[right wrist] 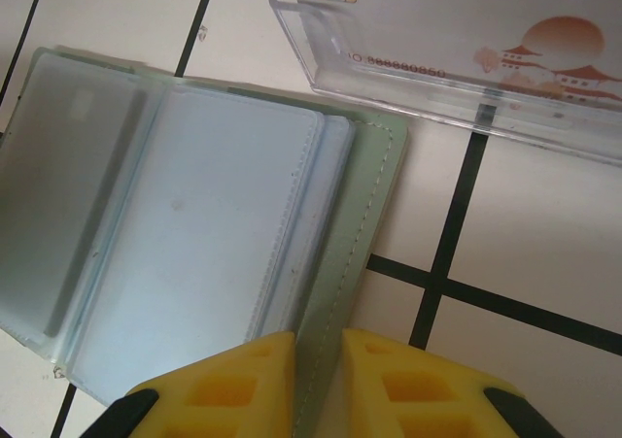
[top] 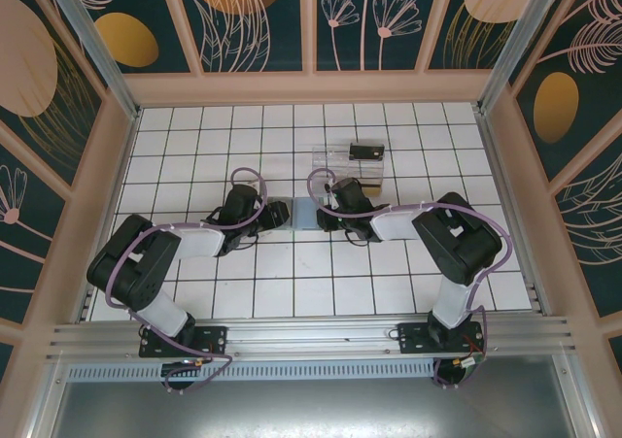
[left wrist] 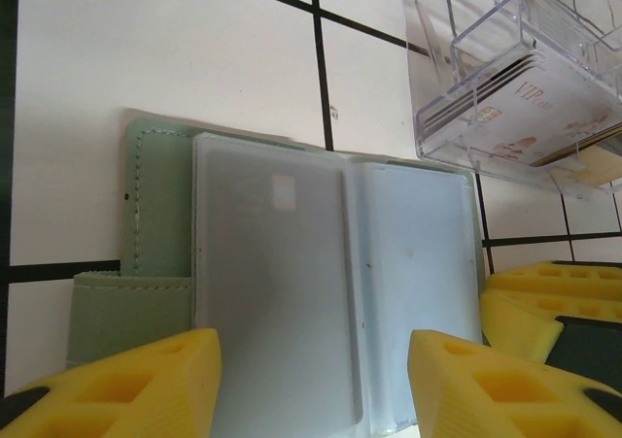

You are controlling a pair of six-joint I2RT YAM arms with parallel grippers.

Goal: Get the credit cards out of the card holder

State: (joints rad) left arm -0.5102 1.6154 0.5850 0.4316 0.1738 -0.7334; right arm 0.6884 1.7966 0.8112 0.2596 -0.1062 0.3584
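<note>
- Left gripper [left wrist: 313, 346], lower edge of its wrist view: fingers stood wide apart, open, straddling the card holder [left wrist: 292, 283].
- Right gripper [right wrist: 318, 346], lower centre: fingers nearly together, pinching the holder's green cover edge.
- Card holder lay opened flat on white tiles [right wrist: 544, 234], mid-frame (clear sleeves [right wrist: 214, 224] up).
- Clear tray [right wrist: 457, 69], upper right, just beside the holder, held printed cards [right wrist: 544, 30].

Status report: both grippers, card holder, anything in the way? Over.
Left gripper open, astride the card holder. Right gripper shut on its cover edge. Holder lies open. Clear tray close beside it, not blocking.
</note>
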